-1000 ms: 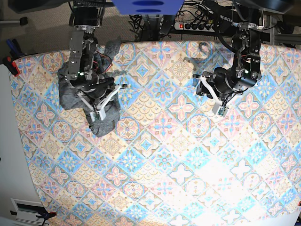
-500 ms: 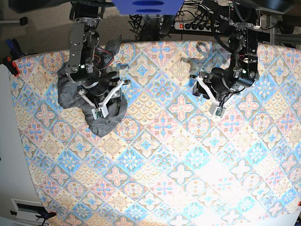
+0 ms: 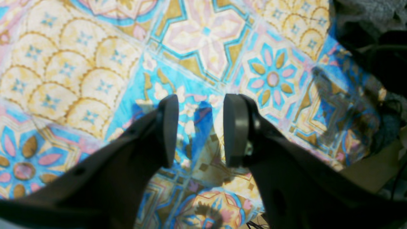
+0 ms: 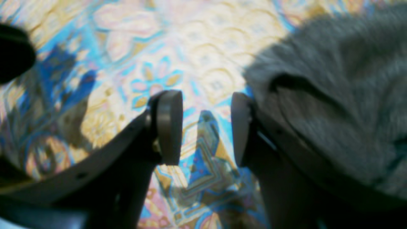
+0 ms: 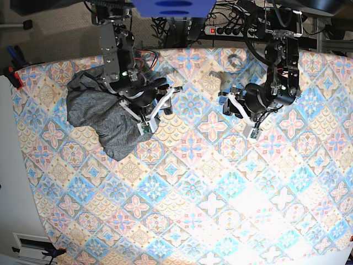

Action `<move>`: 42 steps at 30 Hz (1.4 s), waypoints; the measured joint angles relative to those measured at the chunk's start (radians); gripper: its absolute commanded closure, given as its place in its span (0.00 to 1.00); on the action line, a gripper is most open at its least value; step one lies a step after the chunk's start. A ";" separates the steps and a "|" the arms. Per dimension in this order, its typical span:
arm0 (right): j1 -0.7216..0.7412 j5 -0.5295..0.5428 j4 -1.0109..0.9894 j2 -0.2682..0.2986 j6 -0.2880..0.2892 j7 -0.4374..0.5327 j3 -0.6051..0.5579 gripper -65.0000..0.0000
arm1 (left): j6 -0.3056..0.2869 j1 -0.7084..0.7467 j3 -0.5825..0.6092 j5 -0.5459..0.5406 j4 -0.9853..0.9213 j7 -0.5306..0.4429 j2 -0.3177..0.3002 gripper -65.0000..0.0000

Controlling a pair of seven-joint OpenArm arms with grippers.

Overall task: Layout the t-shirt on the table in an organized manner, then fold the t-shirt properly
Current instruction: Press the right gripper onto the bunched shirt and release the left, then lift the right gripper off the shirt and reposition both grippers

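Note:
The dark grey t-shirt [image 5: 102, 118] lies crumpled in a heap at the left of the table [image 5: 193, 182]. My right gripper [image 5: 150, 107] hovers just past the heap's right edge. In the right wrist view this gripper [image 4: 205, 127] is open and empty over bare cloth, with the t-shirt [image 4: 334, 95] close on its right side. My left gripper [image 5: 248, 110] is right of the middle of the table, well away from the shirt. In the left wrist view it [image 3: 198, 130] is open and empty above the patterned cloth.
A power strip [image 5: 231, 30] and cables lie beyond the table's far edge. A red clamp [image 5: 14, 77] sits at the table's left edge. The patterned cloth [image 5: 220, 210] stretches bare across the middle and near side.
My right arm has swung to the right, from above the shirt heap to its right edge, and the heap has spread a little. My left arm has shifted slightly left.

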 measured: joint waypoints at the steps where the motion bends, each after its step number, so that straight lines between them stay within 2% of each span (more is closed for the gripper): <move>1: 0.000 0.001 0.000 0.000 -0.030 0.000 -0.015 0.64 | 0.000 0.000 0.000 0.002 0.000 0.001 0.000 0.67; 3: 0.000 0.012 0.010 0.038 -0.026 0.000 -0.042 0.72 | 0.000 -0.001 0.000 -0.002 0.000 0.000 0.003 0.67; 5: 0.000 0.027 0.019 0.103 -0.023 0.000 -0.045 0.88 | 0.001 -0.001 0.000 0.001 0.000 0.001 0.003 0.67; 6: 0.001 -0.001 0.019 0.124 -0.036 -0.003 -0.036 0.98 | 0.001 -0.001 -0.001 0.004 -0.001 0.001 0.006 0.67; 7: 0.001 -0.008 0.019 0.139 -0.043 -0.008 -0.028 1.00 | 0.002 -0.001 -0.003 0.004 -0.001 0.001 0.011 0.67; 11: 0.012 0.012 0.020 0.131 -0.035 0.002 -0.028 1.00 | -0.001 -0.001 0.002 -0.005 -0.001 0.001 0.033 0.67; 17: 0.009 0.004 0.021 0.132 -0.036 -0.002 0.012 1.00 | 0.000 -0.005 -0.001 0.002 -0.024 -0.004 0.023 0.67; 22: 0.025 0.008 0.021 0.185 -0.034 0.000 0.005 1.00 | 0.003 -0.042 0.001 0.006 -0.122 0.003 0.048 0.67; 26: 0.080 0.010 0.026 0.216 -0.031 0.045 0.018 1.00 | 0.000 -0.039 0.018 0.003 -0.123 0.001 0.055 0.67; 29: 0.101 0.008 0.026 0.229 -0.035 0.031 0.064 1.00 | 0.001 -0.037 0.074 0.003 -0.100 0.002 0.048 0.67; 34: 0.159 0.005 0.026 0.236 -0.035 0.035 0.178 1.00 | -0.005 -0.043 0.100 -0.005 -0.011 -0.002 0.053 0.67; 38: 0.214 0.008 0.010 0.263 -0.032 0.029 0.196 1.00 | -0.004 -0.041 0.100 0.002 -0.006 0.001 0.050 0.67; 40: 0.240 0.040 -0.012 0.299 -0.010 0.087 0.227 1.00 | -0.004 -0.040 0.101 -0.003 -0.005 0.002 0.051 0.67; 42: 0.248 0.014 -0.060 0.347 -0.024 0.121 0.263 1.00 | -0.003 -0.040 0.099 -0.001 -0.005 0.001 0.047 0.67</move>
